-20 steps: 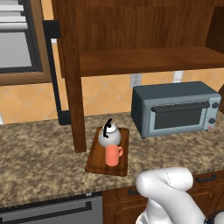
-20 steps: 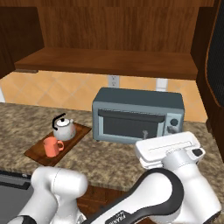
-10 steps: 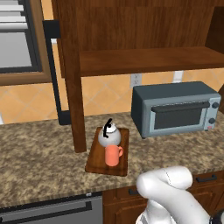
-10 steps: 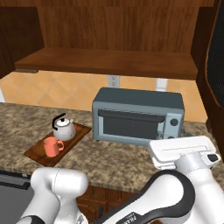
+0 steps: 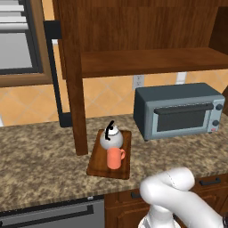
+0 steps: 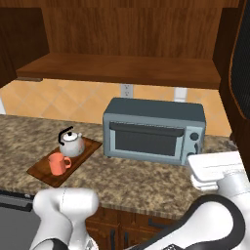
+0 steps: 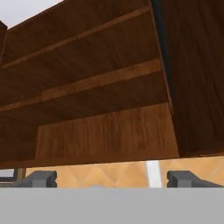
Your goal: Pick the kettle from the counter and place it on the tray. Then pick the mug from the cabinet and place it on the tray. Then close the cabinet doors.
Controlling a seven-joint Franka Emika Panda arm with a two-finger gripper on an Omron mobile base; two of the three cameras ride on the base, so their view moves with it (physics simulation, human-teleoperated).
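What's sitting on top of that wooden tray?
The tray holds the silver kettle and the orange mug, mug nearer the front. The wood beneath them is bare.

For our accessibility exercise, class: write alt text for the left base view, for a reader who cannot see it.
A small silver-grey kettle and a coral-orange mug stand together on a dark reddish-brown wooden tray on a speckled granite counter. A grey toaster oven sits to their right, beneath an open dark wooden wall cabinet.
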